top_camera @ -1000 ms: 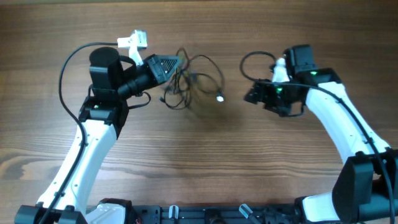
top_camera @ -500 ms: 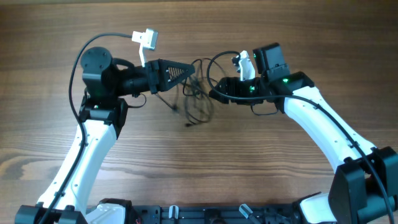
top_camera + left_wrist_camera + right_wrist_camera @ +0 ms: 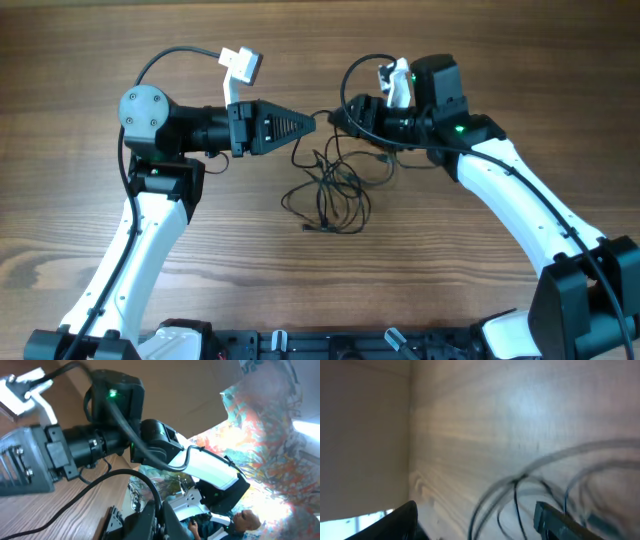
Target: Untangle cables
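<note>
The cables [image 3: 330,185] are thin black cords in loose tangled loops at the table's middle, with one plug end [image 3: 308,228] lying toward the front. My left gripper [image 3: 308,123] points right, above the bunch's top, and is shut on one cord. In the left wrist view the jaws [image 3: 161,519] pinch that black cord [image 3: 145,485]. My right gripper [image 3: 338,116] points left, tip to tip with the left one. In the right wrist view its fingers [image 3: 475,520] stand wide apart, with blurred cords [image 3: 517,495] between and beyond them.
The wooden table [image 3: 450,260] stretches all round the bunch. Thick black arm cables [image 3: 350,72] loop over the left arm [image 3: 175,57] and the right arm. The left wrist view shows the right arm [image 3: 200,462] close ahead and a person beyond the table.
Both grippers have closed in on each other over the bunch. The left moved right with a cord. The cables have spread into wider loops toward the front.
</note>
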Controlling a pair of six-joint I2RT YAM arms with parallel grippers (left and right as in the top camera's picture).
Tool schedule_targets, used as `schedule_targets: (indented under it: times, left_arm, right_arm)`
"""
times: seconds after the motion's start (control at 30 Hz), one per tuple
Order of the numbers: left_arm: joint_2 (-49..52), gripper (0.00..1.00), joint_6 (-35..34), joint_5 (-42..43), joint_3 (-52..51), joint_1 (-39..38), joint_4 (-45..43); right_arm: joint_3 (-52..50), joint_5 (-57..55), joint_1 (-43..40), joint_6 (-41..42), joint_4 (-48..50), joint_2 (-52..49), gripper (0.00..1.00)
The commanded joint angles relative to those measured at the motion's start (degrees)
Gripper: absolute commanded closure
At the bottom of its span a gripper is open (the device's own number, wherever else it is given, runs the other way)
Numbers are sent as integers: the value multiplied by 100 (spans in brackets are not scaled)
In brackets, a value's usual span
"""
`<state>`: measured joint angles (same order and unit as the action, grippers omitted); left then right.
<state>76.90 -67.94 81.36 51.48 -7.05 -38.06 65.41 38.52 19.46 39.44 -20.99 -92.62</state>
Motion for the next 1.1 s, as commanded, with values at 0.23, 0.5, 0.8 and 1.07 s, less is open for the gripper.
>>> schedule_targets:
  times: [0.23,0.5,0.8,1.07]
  left_arm:
    - [-42,96,-66,109,37,26,-295]
    - [-42,96,-2,26,37,26,-339]
    - [-42,96,273,-614,37,26,-334]
    - [-31,96,323,-1379,37,26,-330]
  right_arm:
    - [-286,-63,83,83,-1381,90,25]
    - [-330,-557,85,-188,-2109,90,27]
    - [-330,-160,496,-2618,-2157,90,23]
    - [-330,-223,629,-2702,-1458,90,23]
